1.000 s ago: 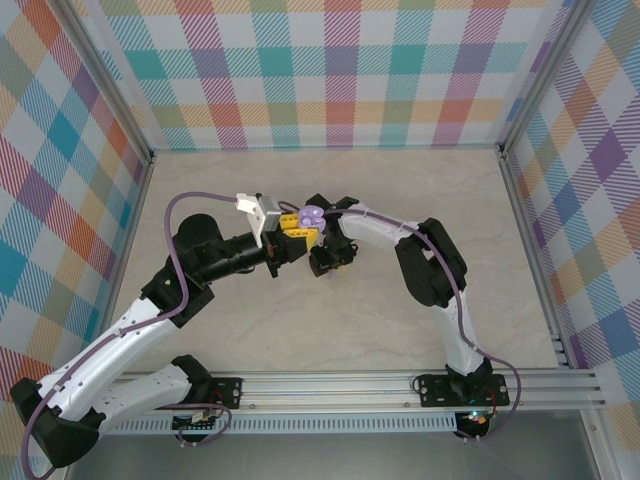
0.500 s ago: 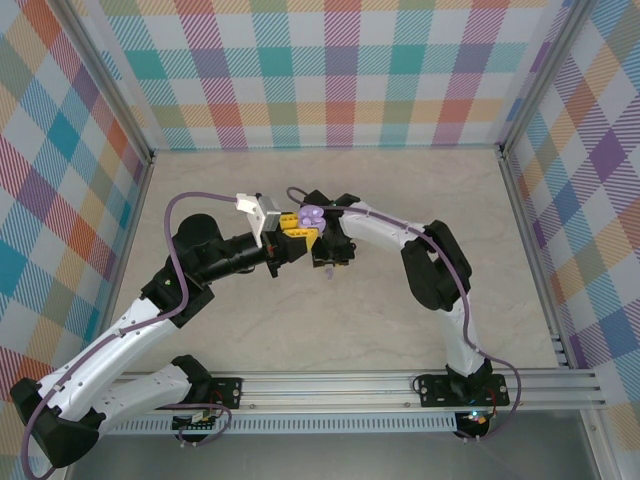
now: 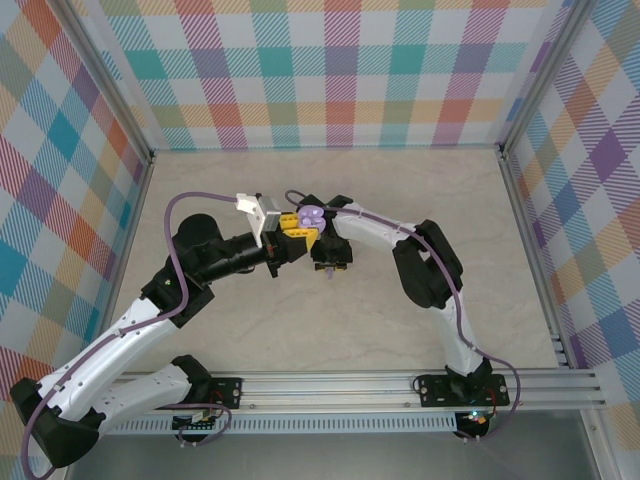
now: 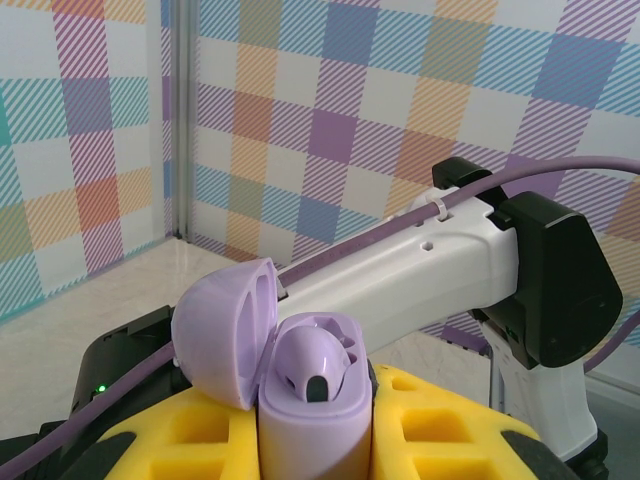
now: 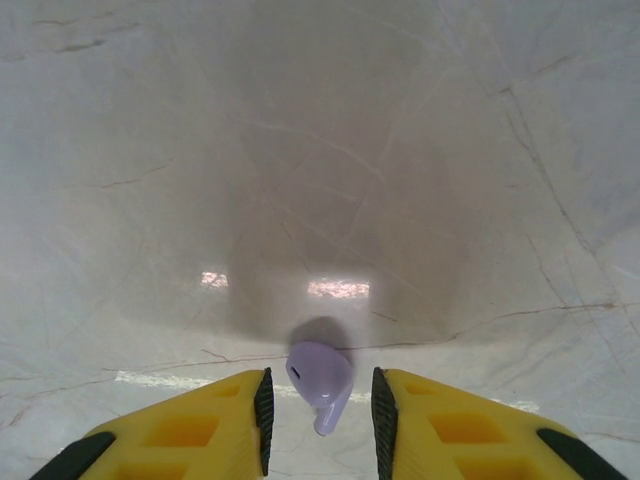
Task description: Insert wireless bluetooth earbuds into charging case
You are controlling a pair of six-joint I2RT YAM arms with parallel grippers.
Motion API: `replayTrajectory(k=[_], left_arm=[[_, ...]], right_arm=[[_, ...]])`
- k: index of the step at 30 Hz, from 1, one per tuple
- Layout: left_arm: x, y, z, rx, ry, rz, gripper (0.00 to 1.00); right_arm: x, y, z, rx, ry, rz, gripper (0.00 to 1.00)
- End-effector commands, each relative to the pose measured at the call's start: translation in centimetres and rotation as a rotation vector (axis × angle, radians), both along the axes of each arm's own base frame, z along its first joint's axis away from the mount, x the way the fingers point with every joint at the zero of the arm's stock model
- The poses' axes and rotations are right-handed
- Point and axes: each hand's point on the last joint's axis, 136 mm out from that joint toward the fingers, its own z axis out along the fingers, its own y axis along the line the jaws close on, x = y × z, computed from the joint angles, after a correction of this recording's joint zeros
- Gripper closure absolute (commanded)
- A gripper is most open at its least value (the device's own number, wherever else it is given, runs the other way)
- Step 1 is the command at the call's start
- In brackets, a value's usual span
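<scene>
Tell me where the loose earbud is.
In the right wrist view, the earbud lies bottom centre on the marble table, between the right gripper's open yellow fingers.

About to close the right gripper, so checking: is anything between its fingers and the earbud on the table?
Nothing visible. The earbud lies on the table between the yellow fingers of the right gripper, with only a slim empty gap on either side.

The charging case sits between the fingers of the left gripper, with one earbud in it. Nearer and slightly right, the second earbud is between the fingers of the right gripper, maybe not touching them.
</scene>
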Motion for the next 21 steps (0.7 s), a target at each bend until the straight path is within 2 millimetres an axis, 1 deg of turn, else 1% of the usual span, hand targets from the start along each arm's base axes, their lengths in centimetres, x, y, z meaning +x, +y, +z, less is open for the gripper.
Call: replayTrajectory(k=[1, 9, 21], left_arm=[[-1.0, 0.1, 1.3, -0.027, -0.028, -0.023, 0.94], [-1.0, 0.1, 1.2, -0.026, -0.026, -0.021, 0.94], [-1.1, 0.2, 1.2, -0.027, -0.026, -0.019, 0.94]], right_arm=[[-0.3, 0.0, -0.3, -0.025, 0.019, -0.013, 0.67], [-0.4, 0.4, -1.0, -0.016, 0.037, -0.004, 0.67], [-0.7, 0.4, -2.0, -0.037, 0.055, -0.001, 0.7]])
